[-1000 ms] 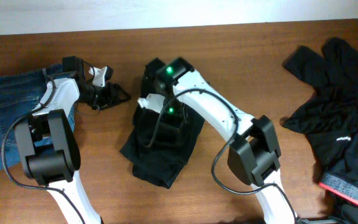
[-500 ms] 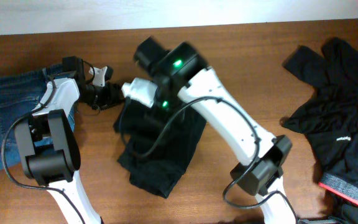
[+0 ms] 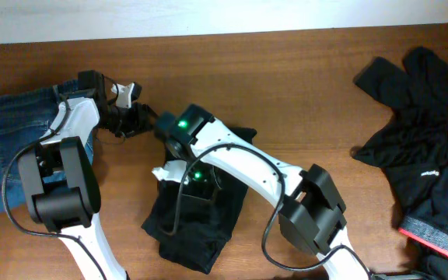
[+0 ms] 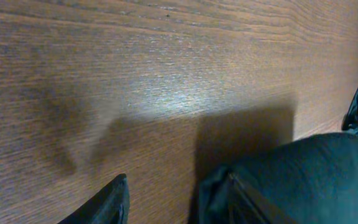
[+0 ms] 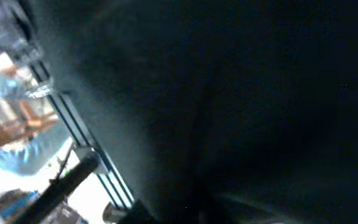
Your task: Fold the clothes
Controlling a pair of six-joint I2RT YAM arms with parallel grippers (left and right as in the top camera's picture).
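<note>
Moved: my right arm has swung back from the far edge and now bends low over the black trousers; the bundle lies nearer the front edge and more bunched than before. My left arm has not shifted.
Trousers: in the middle of the table, a dark folded heap under my right arm.
Other clothes: jeans at the left edge; a loose black pile on the right, well apart.
Handling: I judge the cloth soft, light and limp; it will sag and drag, not hold a crease. Best pinched at a hem or a folded corner, through all layers.
Right gripper: moving above the trousers; my wrist view is all black fabric, so I cannot tell how the jaws stand.
Left gripper: low over bare wood beside the jeans, jaws spread, holding nothing.
</note>
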